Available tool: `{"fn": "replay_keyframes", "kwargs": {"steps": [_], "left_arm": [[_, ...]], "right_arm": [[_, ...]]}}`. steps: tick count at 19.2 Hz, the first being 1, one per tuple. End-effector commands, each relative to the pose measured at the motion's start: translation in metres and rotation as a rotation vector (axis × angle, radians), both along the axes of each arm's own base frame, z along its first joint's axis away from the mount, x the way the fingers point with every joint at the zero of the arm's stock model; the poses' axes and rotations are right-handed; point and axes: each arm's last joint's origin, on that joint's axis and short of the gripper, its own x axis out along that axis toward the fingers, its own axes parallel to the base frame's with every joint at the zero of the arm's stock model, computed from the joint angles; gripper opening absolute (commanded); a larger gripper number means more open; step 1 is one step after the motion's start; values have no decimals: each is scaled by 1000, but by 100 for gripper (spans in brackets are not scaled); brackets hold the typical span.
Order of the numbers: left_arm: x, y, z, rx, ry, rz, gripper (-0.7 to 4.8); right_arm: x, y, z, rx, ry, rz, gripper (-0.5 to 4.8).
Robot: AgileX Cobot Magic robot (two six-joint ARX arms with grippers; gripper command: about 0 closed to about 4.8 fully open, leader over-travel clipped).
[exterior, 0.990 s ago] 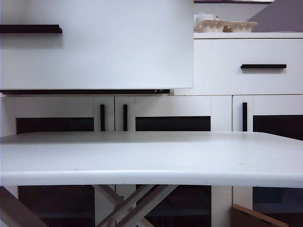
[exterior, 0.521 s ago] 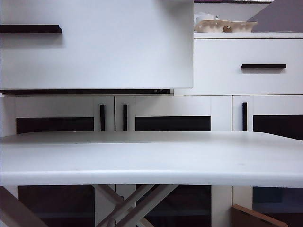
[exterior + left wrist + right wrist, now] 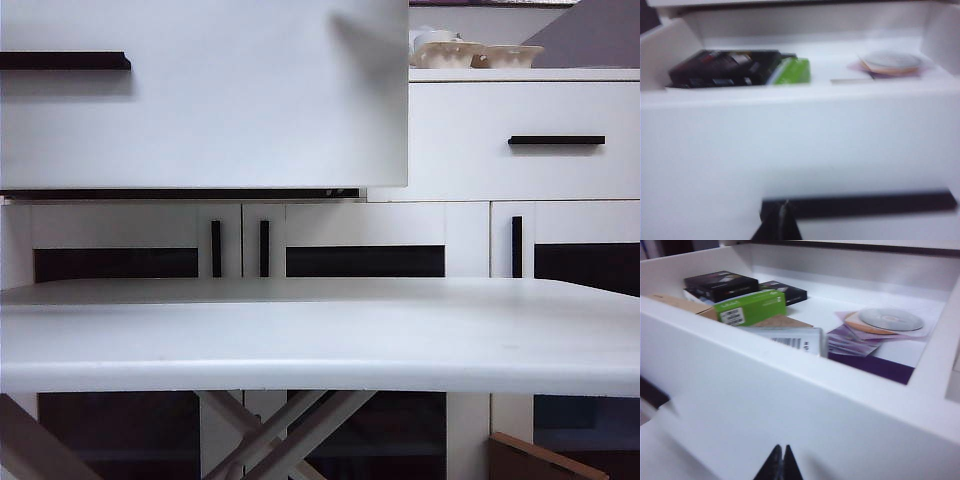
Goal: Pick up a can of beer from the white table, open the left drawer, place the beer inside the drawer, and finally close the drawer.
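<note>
No beer can shows in any of your three views; where it sits you cannot tell. Left drawer (image 3: 200, 100) stands pulled out toward you, its white front looming over the white bench (image 3: 320, 330), black bar handle (image 3: 62, 61) at its left end. Inside, seen from the wrists: a black box (image 3: 720, 285), a green box (image 3: 751, 306), a disc (image 3: 890, 319) on purple sleeves, a silver case (image 3: 792, 337) with a barcode.

Your left tool (image 3: 781, 220) is closed, tips together, empty, just before the drawer front near the handle bar (image 3: 860, 205). Your right tool (image 3: 781, 462) is likewise closed on nothing, hanging outside the drawer front wall.

Neither arm appears in the exterior view. Right drawer (image 3: 520, 140) sits flush; pale bowls (image 3: 480, 54) rest on the sideboard top.
</note>
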Motion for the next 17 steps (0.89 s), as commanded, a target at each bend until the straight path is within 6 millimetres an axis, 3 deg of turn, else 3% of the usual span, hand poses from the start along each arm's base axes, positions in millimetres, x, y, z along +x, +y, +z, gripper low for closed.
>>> {"fn": "replay_keyframes", "kwargs": {"steps": [1,10,17], "left_arm": [[3,-1,-3,-12,-42,19,-6],[12,-3,-16,-23,-112,32,-6],[39,-12,-16,-24,-145,44,-6]], "right_arm": [[2,3,-2,9,-4,-3,-1],[19,19,-17,21,-32,-45,-1],[28,29,-25,40,-59,-48,-1]]}}
